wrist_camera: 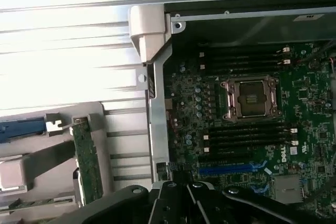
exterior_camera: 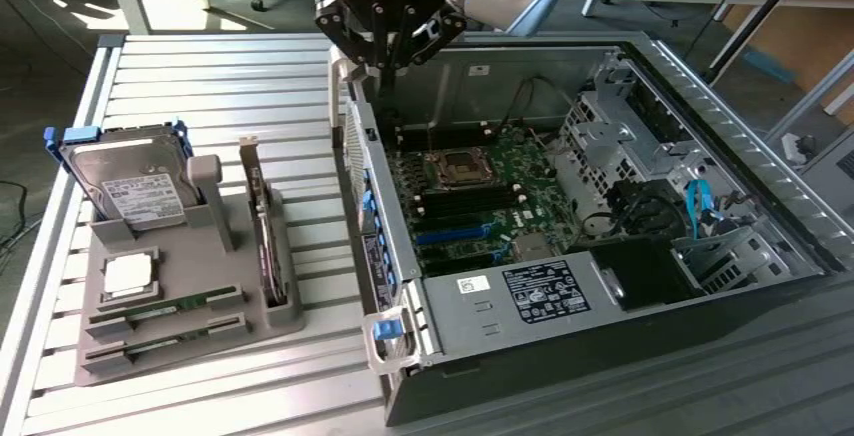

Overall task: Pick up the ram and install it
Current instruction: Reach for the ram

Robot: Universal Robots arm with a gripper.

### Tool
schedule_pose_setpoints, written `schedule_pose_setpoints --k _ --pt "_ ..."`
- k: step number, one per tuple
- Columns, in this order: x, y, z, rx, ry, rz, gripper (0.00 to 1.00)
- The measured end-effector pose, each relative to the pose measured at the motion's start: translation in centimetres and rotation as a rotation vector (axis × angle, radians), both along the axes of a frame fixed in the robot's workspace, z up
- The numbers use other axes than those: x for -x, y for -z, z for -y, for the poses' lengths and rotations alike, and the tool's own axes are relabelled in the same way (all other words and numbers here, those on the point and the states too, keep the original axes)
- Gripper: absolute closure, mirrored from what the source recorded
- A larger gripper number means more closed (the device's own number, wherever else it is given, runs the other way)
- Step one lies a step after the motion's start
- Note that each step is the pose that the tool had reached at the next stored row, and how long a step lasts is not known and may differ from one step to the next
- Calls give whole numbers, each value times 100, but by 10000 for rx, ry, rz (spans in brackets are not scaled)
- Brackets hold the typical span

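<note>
1. At the exterior view's left, a grey holder (exterior_camera: 254, 331) sits on the slatted worktop (exterior_camera: 200, 76). The ram (exterior_camera: 171, 307) lies in one of its slots, untouched, a second green stick (exterior_camera: 163, 340) just beside it.
2. The claw (exterior_camera: 383, 74) hangs well apart from them, over the side wall of the computer case (exterior_camera: 747, 156), pressed together, pinching nothing.
3. Rightward, the open case shows its motherboard (exterior_camera: 494, 181).
</note>
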State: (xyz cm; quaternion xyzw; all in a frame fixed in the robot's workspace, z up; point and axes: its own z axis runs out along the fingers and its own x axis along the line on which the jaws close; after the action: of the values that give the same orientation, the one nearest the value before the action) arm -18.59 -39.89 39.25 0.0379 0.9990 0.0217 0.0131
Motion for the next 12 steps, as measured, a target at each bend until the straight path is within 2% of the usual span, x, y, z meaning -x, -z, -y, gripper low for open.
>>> schedule_pose_setpoints --k 10,12 --pt "418 1 0 0 0 7 90" --pt "555 1 0 0 -1 7 90"
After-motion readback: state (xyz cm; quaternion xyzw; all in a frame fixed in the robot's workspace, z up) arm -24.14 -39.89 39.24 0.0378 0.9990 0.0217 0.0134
